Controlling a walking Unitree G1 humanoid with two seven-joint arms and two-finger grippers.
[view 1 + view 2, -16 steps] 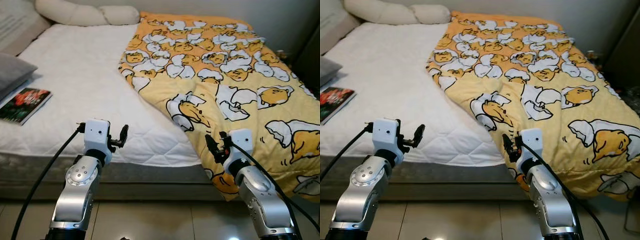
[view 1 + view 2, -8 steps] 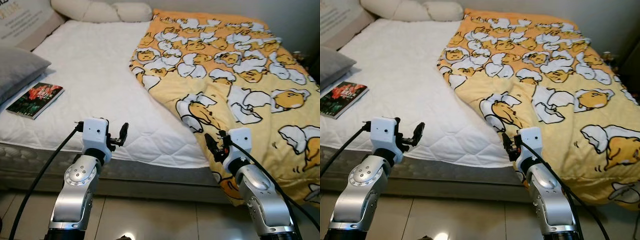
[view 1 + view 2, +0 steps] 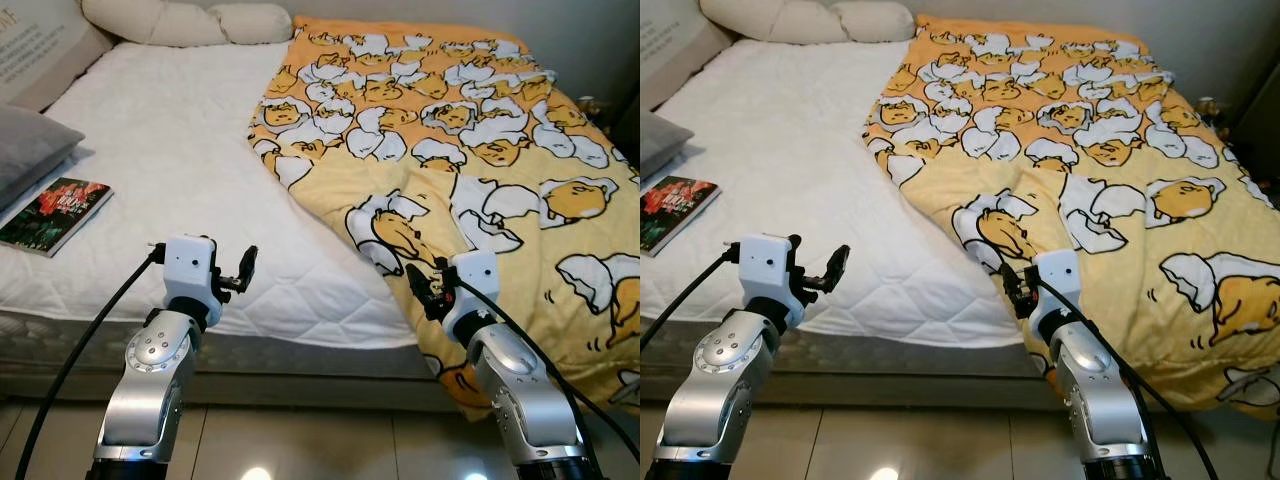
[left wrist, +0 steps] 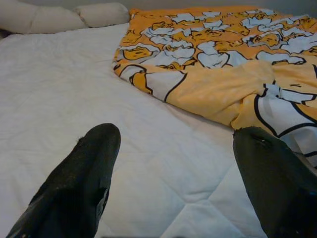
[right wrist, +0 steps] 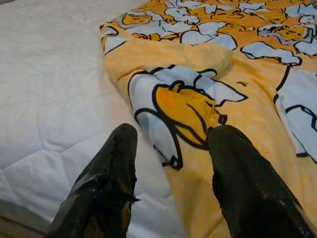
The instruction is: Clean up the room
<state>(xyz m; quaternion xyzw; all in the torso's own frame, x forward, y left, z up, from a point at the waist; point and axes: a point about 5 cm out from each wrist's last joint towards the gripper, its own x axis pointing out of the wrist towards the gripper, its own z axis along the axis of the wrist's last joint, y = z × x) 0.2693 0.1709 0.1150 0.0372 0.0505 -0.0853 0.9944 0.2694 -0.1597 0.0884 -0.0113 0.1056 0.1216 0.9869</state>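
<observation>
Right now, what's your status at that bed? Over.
Left gripper and right gripper raised at bed edge, jaws open, empty. Yellow blanket spread over the right half of the mattress. Book lies near left edge.

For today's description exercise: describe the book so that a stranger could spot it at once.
Start at the bed with its white quilted cover. On its left edge, beside a grey pillow, lies the book. It is flat, with a dark red-and-green cover.

blanket (image 3: 470,140) – soft matt cloth | mattress (image 3: 170,150) – quilted white fabric | floor (image 3: 300,445) – glossy tile
</observation>
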